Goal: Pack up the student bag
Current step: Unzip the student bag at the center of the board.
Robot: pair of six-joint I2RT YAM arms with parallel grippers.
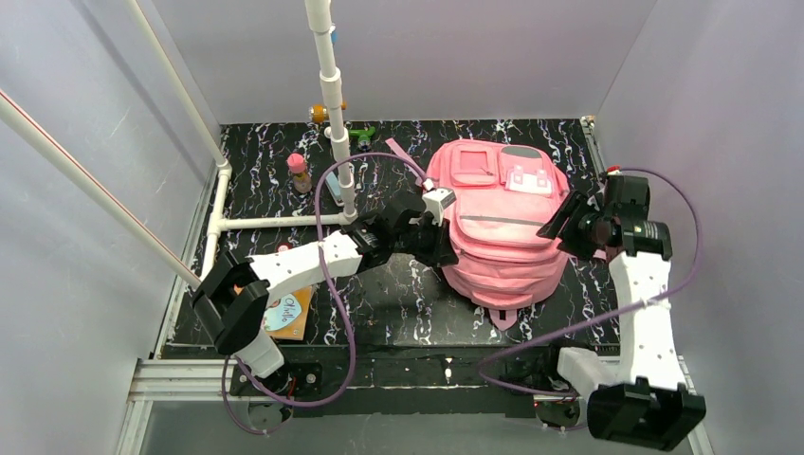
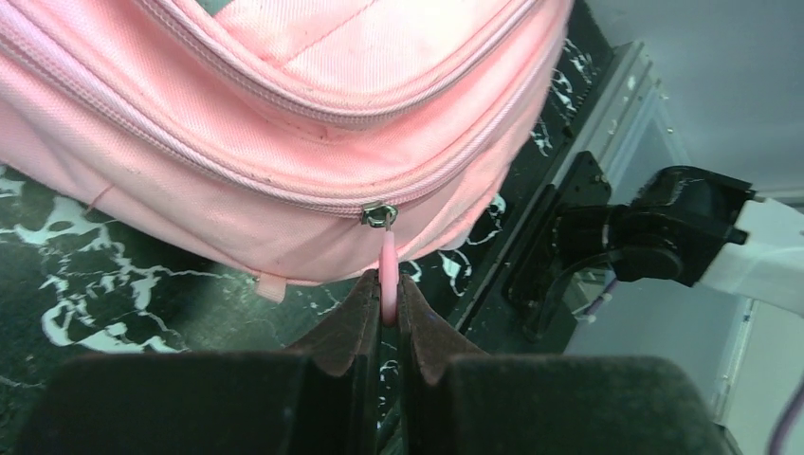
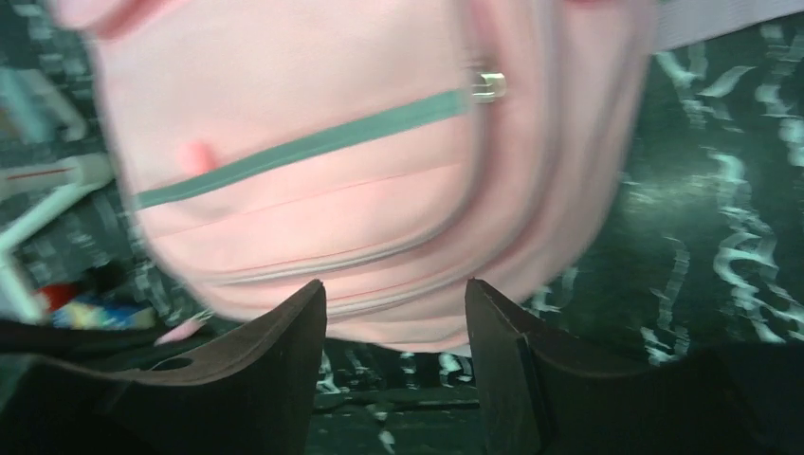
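On the black, white-veined tabletop, centre-right: one pink backpack, lying flat, front up, its white patch toward the far wall.

Two arms, one to each side of the bag.
- Left gripper at the bag's left edge. Jaws pressed together on one pink zip pull, which hangs from one metal slider. Two zip tracks are countable in the left wrist view.
- Right gripper at the bag's right side. Jaws stand well apart with nothing between them; the bag lies just beyond the tips.

Other items, far left:
- one pink-capped bottle
- one orange item and one green item, both too small to name
- one printed card, half under the left arm

Also one white pipe frame.

The right wrist view is motion-blurred. One grey-green band shows across the bag, the rest smeared. The bag is cropped in both wrist views.
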